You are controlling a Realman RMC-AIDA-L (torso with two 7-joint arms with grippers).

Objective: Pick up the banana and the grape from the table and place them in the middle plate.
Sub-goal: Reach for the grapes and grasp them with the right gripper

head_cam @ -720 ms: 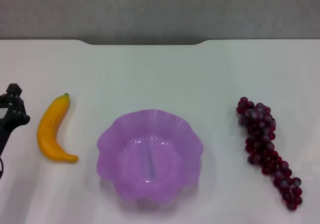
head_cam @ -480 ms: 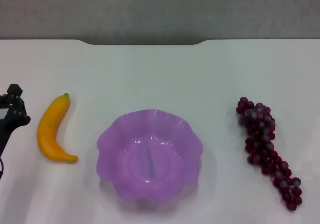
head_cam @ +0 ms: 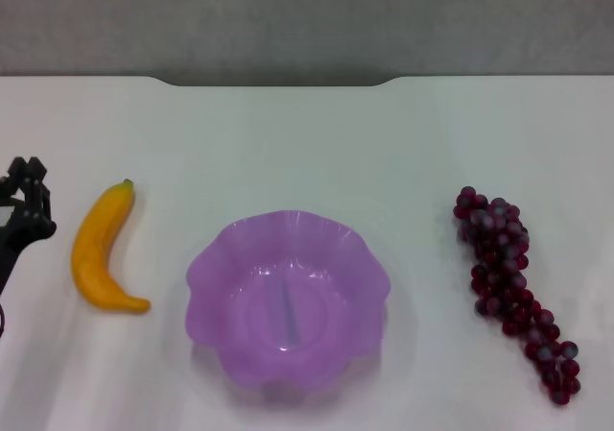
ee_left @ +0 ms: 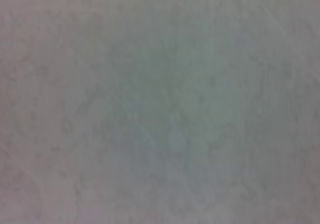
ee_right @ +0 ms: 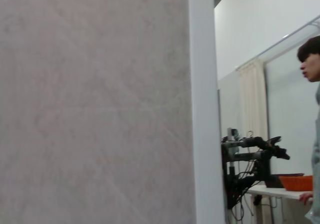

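From the head camera, my left gripper [head_cam: 24,205] sits at the left edge of the table [head_cam: 307,143], well above the white top; I cannot tell how its fingers stand. The banana [head_cam: 100,250] lies just to its right, apart from it, stem tip pointing away from me. Farther right of the gripper stands the middle plate [head_cam: 216,258], purple, with nothing in it. Beyond the plate, well away from the gripper, the grape [head_cam: 508,277] stretches along the table's right side. My right gripper does not show here.

My left wrist camera shows only a plain grey blur.

My right wrist camera looks across a pale surface and a white edge into a room with a person [ee_right: 312,134] and an orange basket [ee_right: 297,182].
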